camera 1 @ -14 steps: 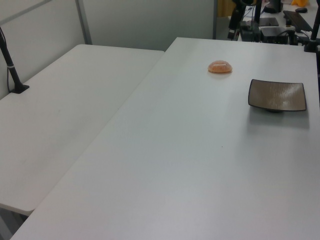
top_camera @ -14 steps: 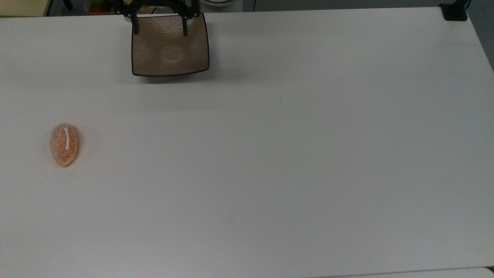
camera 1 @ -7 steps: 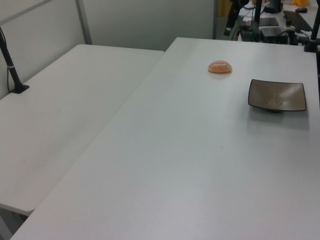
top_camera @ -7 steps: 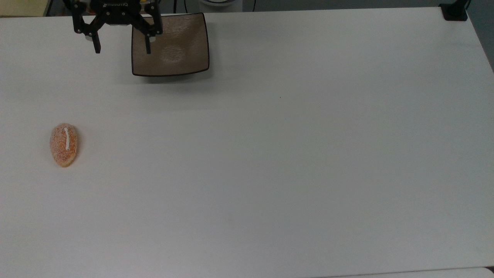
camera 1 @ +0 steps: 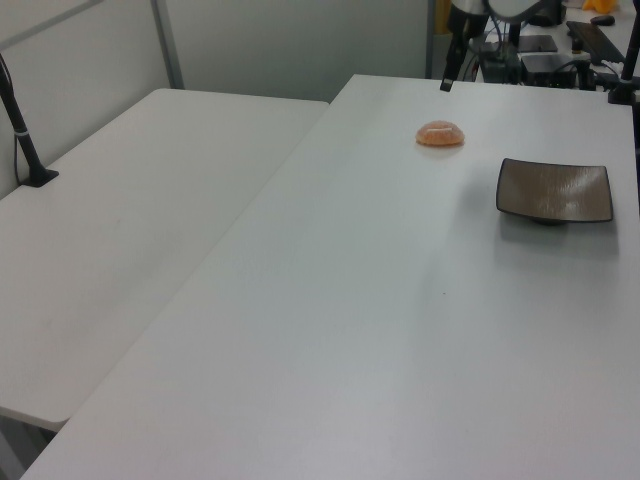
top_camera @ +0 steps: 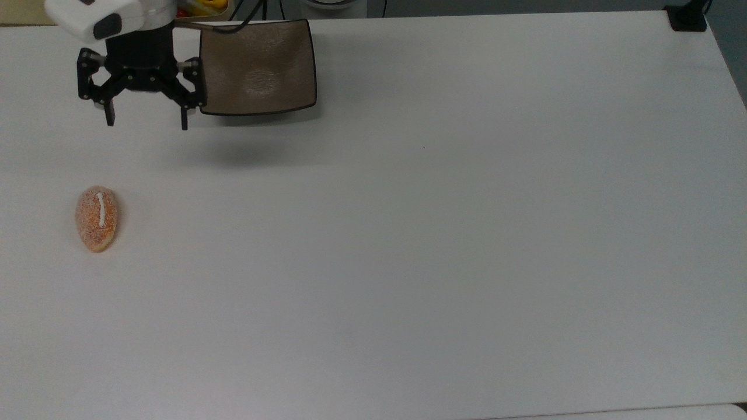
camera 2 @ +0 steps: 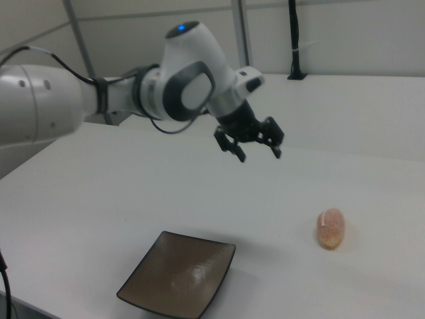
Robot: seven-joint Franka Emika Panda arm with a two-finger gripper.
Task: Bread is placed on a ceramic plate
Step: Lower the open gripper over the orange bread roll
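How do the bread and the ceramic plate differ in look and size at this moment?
The bread is a small oval roll, orange-brown with white speckles and one white stripe; the ceramic plate is square, glossy brown-taupe with a thin dark rim. The bread is much smaller than the ceramic plate. The bread is domed, the ceramic plate shallow and hollow. Both rest on the white table, apart, untouched by the open gripper.
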